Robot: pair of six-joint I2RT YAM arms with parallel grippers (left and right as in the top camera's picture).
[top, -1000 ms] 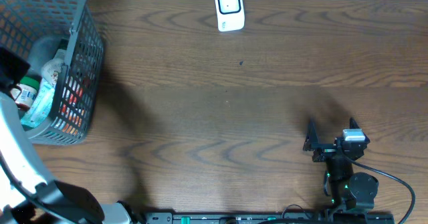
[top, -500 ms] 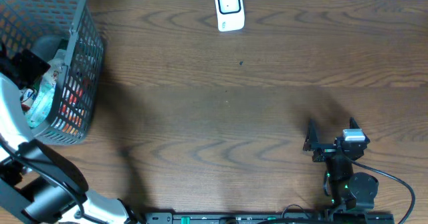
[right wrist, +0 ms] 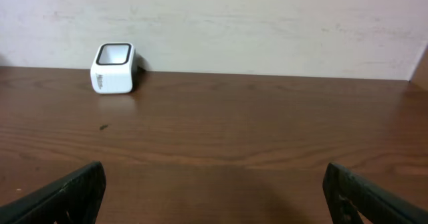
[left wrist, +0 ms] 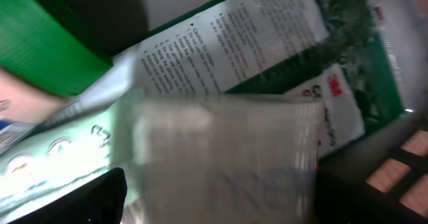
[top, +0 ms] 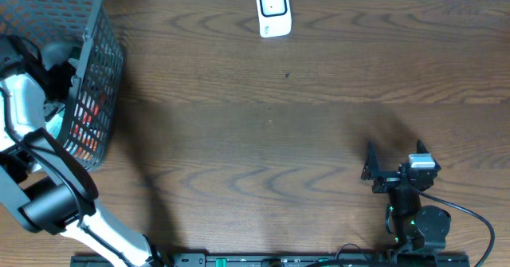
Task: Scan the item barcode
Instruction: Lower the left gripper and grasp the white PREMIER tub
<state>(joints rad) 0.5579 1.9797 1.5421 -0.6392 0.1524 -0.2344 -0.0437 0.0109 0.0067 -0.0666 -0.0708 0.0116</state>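
Surface: one dark wood-grain table [top: 263,131], matte, with a plain pale wall [right wrist: 267,23] behind it.

Count: one basket [top: 100,56], one scanner [top: 273,10], two arms.

The basket is grey slotted plastic with tapered sides, and sits at the table's left end. My left gripper [top: 60,80] is down inside it. Its wrist view is blurred, and though the jaws are wide open, I can't tell whether they hold anything.

The items are in the basket, at least three of them:
- a flat glossy green pack [left wrist: 348,57] with a white printed label [left wrist: 234,43]
- a ridged green piece [left wrist: 40,43]
- a clear plastic container [left wrist: 221,157], closest to the lens

The scanner is right of the basket at the far edge, a small white rounded block.

My right gripper [top: 396,155] is well right of the basket near the front edge. Its fingers are spread wide with nothing between them.
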